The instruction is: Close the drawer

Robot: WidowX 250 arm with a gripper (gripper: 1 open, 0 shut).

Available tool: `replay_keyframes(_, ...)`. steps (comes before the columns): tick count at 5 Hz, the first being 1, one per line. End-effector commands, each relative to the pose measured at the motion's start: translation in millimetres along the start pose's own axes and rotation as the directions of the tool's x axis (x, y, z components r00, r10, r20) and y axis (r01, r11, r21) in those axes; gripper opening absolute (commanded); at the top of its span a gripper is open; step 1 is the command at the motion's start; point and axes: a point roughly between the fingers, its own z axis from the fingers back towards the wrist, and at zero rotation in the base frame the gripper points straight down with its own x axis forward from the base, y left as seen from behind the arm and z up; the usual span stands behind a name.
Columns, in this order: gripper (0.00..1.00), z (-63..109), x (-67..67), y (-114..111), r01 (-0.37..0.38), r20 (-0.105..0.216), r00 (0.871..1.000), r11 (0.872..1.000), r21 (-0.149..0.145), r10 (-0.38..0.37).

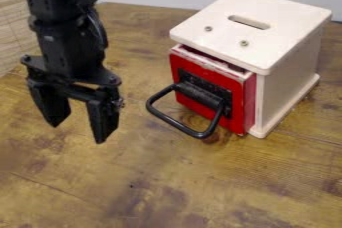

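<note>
Black and bulky, the robot arm (pixel 64 32) comes down from the upper left of the view, and its gripper (pixel 80 114) hangs above the wooden bench (pixel 147 192), well apart from the box. The two broad, dark fingers (pixel 103 118) stand spread with a gap between them, so the gripper is open, and nothing is held in it. Red marks the front of the drawer (pixel 187 68), which sits in the side of a cream-white box (pixel 283 72) at the upper right of the bench. The drawer stands slightly out from the box, with a pale inner edge showing along its top beneath the overhanging lid. Set into the red front is a dark recessed panel (pixel 225 94), and from it a large black loop handle (pixel 202 134) with rounded corners juts toward the lower left, out over the wood. The handle is between the gripper and the red front, nearer the gripper than the rest of the drawer is, and the two do not touch. The box's flat top (pixel 247 22) carries an elongated slot (pixel 250 21) and two small, round metal fasteners (pixel 245 43). Brown grain and darker knots run across the bench, and a pale, striped surface (pixel 14 32) shows behind the arm at the left edge.
</note>
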Motion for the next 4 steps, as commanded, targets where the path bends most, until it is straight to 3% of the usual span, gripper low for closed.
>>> replay_keyframes(1,1.0,16.3,3.8,0.5,0.025,0.037,0.999,0.999,-0.031,-0.024)
replay_keyframes(4,1.0,43.2,-9.9,-7.3,0.059,0.088,0.995,0.994,-0.088,-0.052)
